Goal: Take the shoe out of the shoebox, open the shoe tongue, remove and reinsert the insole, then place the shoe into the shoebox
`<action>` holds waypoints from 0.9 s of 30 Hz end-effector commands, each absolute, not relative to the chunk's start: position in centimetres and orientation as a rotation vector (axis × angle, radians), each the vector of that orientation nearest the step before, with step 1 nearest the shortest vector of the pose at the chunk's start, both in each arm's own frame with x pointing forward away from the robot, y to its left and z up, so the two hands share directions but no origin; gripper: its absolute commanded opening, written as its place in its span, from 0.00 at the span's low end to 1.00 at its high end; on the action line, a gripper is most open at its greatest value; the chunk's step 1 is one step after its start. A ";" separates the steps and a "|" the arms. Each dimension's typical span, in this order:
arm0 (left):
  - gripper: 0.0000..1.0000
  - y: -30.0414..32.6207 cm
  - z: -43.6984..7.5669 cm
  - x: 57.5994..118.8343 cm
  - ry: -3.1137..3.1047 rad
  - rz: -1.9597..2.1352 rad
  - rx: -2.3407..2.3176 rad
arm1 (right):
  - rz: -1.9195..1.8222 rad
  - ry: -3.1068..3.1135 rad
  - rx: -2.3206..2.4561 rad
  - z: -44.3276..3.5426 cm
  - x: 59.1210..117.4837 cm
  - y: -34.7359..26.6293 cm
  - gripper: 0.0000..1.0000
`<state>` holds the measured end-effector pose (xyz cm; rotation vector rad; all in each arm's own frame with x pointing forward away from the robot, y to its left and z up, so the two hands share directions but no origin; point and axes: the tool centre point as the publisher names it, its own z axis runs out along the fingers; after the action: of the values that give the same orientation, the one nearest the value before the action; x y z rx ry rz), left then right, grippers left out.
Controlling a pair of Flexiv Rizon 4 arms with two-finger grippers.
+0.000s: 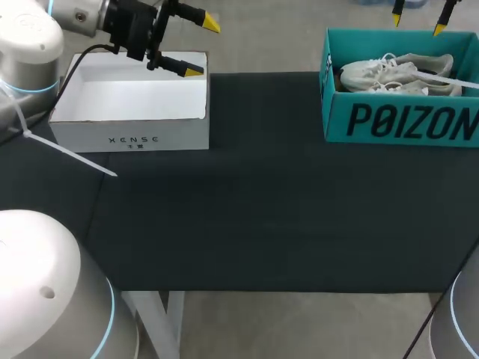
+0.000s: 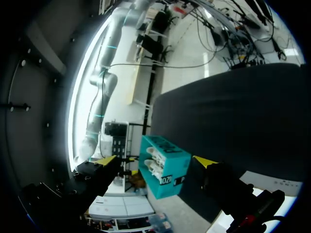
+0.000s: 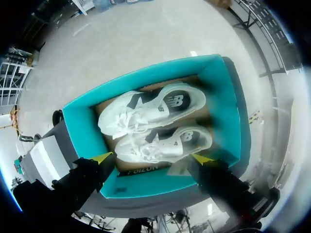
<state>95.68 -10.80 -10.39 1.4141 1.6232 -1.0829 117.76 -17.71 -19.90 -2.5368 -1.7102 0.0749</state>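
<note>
Your two white sneakers (image 3: 155, 121) lie side by side in the teal shoebox (image 1: 397, 123), which sits at about 2 o'clock on the black worktop (image 1: 262, 217). This could be before a shoe comes out, or after it has gone back in; you cannot tell which from here.

Your right tool (image 3: 153, 158) hangs right over the shoebox with its yellow tips spread wide and nothing between them. It looks down on the shoes, a good spot for reaching into the box.

Your left tool (image 1: 196, 46) is over the white box (image 1: 131, 112) at about 10 o'clock, well apart from the shoes. Its tips are spread too and it carries nothing. It looks parked out of the way, so the right arm has room.
</note>
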 end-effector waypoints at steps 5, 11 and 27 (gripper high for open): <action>1.00 -10.8 -10.3 95.7 1.625 -1.082 1.419 | 0.064 -1.917 -2.524 -16.5 109.7 -12.9 1.00; 1.00 -10.8 -10.3 95.7 1.625 -1.082 1.419 | 0.044 -1.957 -2.510 -15.3 106.1 -11.5 1.00; 1.00 -10.8 -10.3 95.7 1.625 -1.082 1.419 | 0.035 -2.072 -2.491 -15.0 105.2 -10.3 1.00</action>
<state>95.68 -10.80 -10.38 1.4141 1.6233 -1.0829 106.22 -10.26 -14.91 -2.3648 -1.9510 0.2548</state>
